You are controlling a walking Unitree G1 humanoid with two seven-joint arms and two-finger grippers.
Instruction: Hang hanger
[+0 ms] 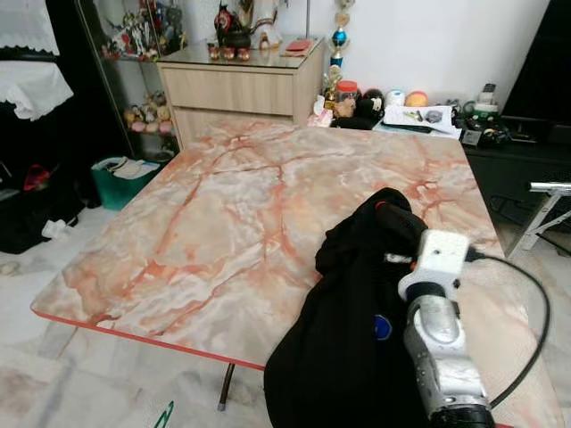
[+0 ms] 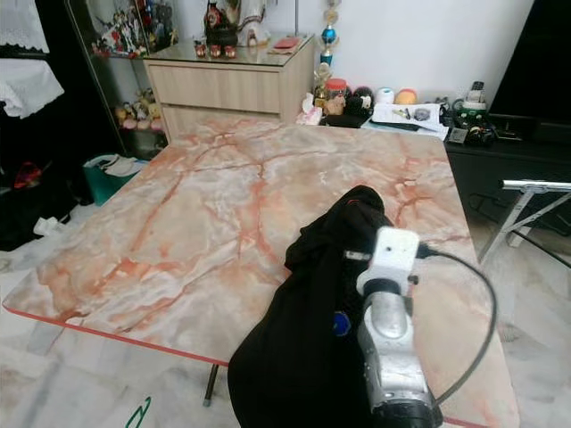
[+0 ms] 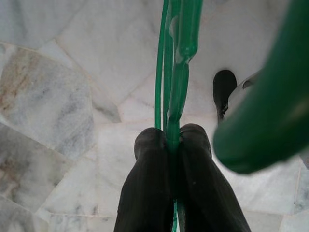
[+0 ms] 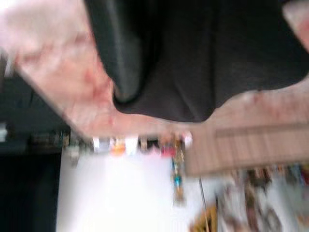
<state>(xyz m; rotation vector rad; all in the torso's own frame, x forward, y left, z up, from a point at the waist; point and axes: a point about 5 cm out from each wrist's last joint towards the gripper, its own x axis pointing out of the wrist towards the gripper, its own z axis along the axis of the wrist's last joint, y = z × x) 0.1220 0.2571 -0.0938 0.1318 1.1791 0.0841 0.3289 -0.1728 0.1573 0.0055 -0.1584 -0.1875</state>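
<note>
Green hanger [image 3: 176, 72] — one, thin plastic, pinched between the two black fingers [image 3: 149, 193] of the left gripper [image 3: 169, 140], jaws closed tight on its rod. Long axis running on in line with the fingers, straight out past their tips; several thin green strands side by side along that line. Second thick green piece [image 3: 260, 121] close to the lens, blurred, cut off at the frame edge — part of the same hanger as far as can be told. Held low over pale marble floor tiles [image 3: 58, 96]; only a small green tip [image 1: 165, 415] peeking up at the bottom edge of the left eye view, below the near table edge. Whole shape of the hanger not made out; hook hidden or out of frame.

Black garment [image 1: 357, 330] — one, heaped on the near right part of the marble-patterned table [image 1: 214, 232], spilling over the near edge. Small blue spot [image 1: 382, 327] on the cloth. Right gripper [image 4: 126, 72] buried in the cloth at the top of the heap; one dark finger seen against fabric in the blurred right wrist view, jaw state cannot be told. Silver right forearm [image 1: 442, 343] with white wrist camera [image 1: 437, 259] and one black cable [image 1: 531, 312] looping off it.

Beyond the table: one wooden drawer cabinet [image 1: 241, 89] with ornaments on top, a low dark shelf [image 1: 517, 160] of clutter, one teal basket [image 1: 120, 183] on the floor.
</note>
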